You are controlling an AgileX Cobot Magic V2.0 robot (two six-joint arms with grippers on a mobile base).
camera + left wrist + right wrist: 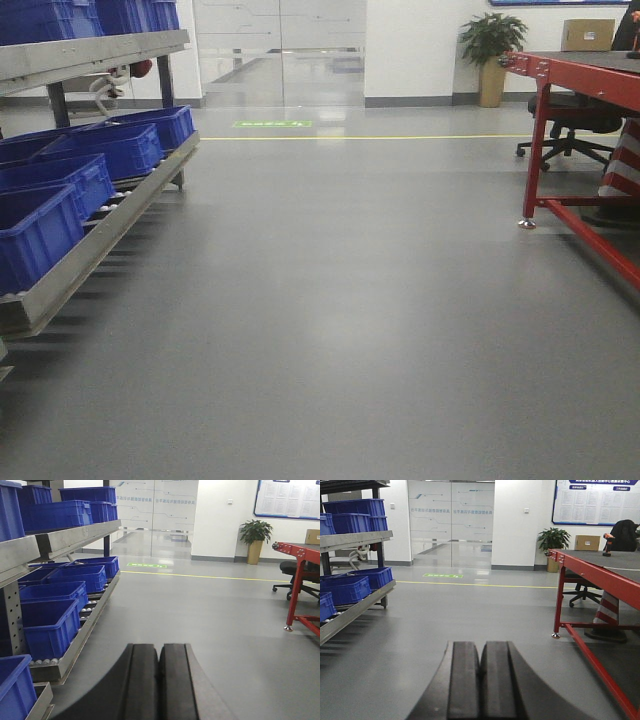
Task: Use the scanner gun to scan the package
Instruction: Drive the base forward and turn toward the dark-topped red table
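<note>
- Two grippers, both pressed shut and empty: on my left gripper (159, 655) and my right gripper (481, 652) the pads meet along one seam. If I arrive like that, I could only knock the tool over, so the jaws must open first.
- I take the scanner gun (607, 538) to be the small orange shape at one o'clock in the right wrist view, at the far end of the red table (592, 571). It is too small to be sure, and reaching for the wrong thing is a real risk.
- The package (587, 542), as I judge it, is the tan box just left of that shape. No label is readable from here, so I could scan a blank face.
- The table's legs and the striped cone (606, 617) sit at two o'clock, and driving in close could clip them.
- The rack of blue bins (55, 625) runs along ten o'clock, and a wide swing left would catch it.
</note>
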